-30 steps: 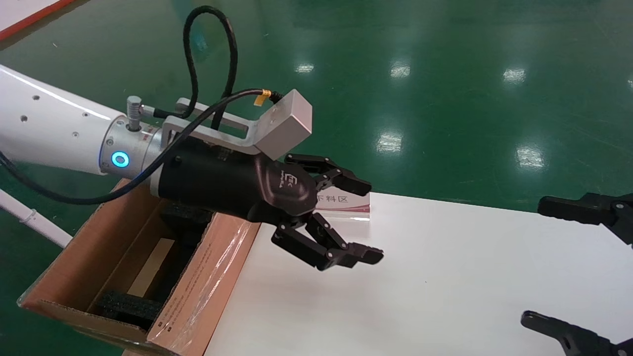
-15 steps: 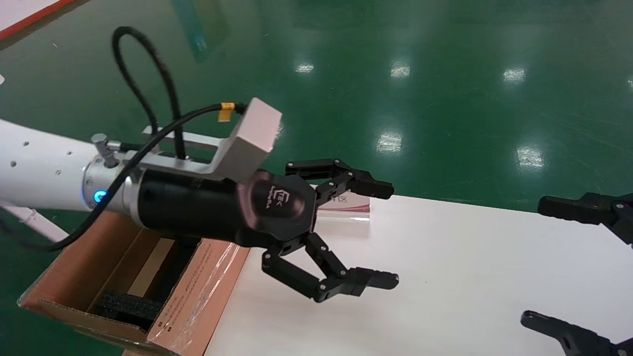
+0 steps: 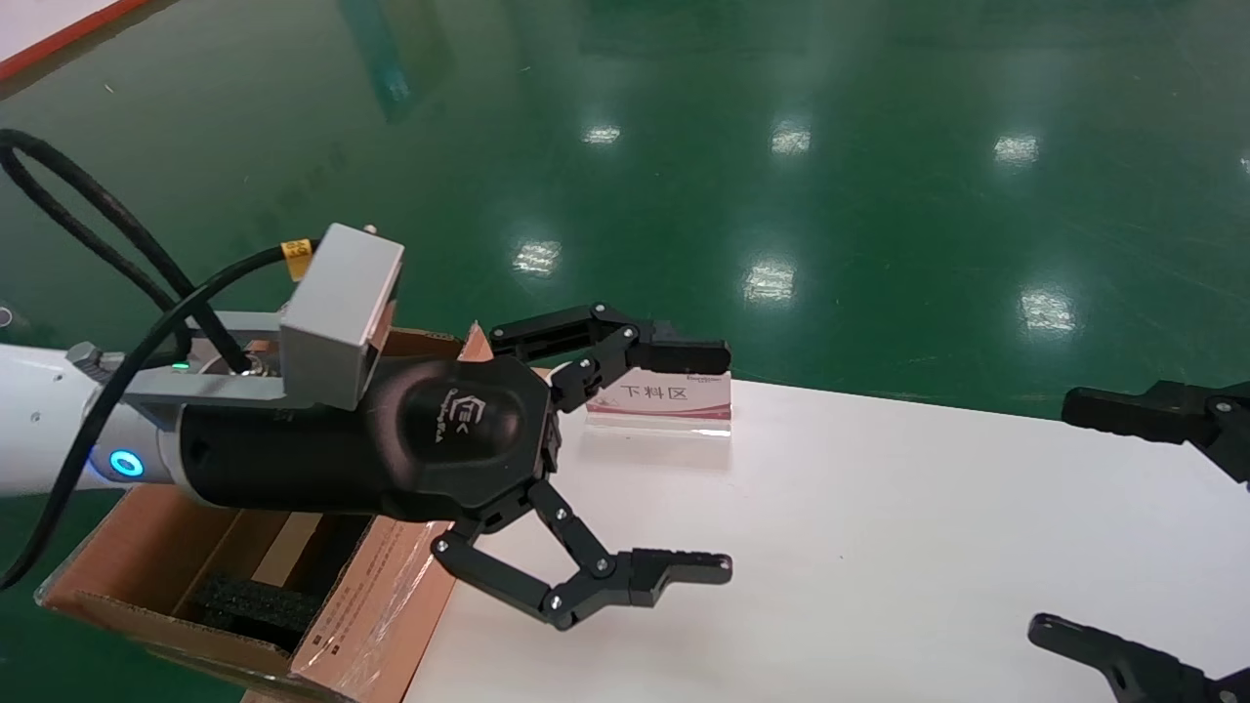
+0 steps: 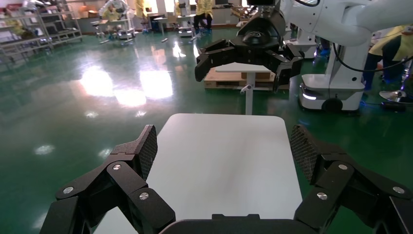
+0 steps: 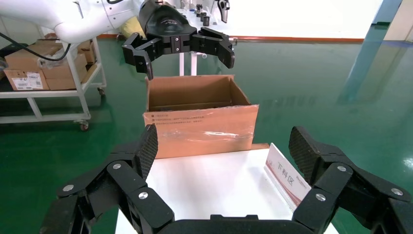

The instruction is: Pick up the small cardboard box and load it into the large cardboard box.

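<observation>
Left hand (image 3: pixel 718 464) agape beside large cardboard box (image 3: pixel 391 596)

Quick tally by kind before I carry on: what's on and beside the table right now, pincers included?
Cardboard boxes: 1, the large cardboard box, open beside the white table; no small box in view.
Sign stands: 1, the sign on the table.
Pincers: 2, left pincer and right pincer, both open and empty.
Total: 4

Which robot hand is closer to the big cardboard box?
The left. The left gripper hangs open just past the big cardboard box's taped flap; the right gripper waits open at the white table's far end.
</observation>
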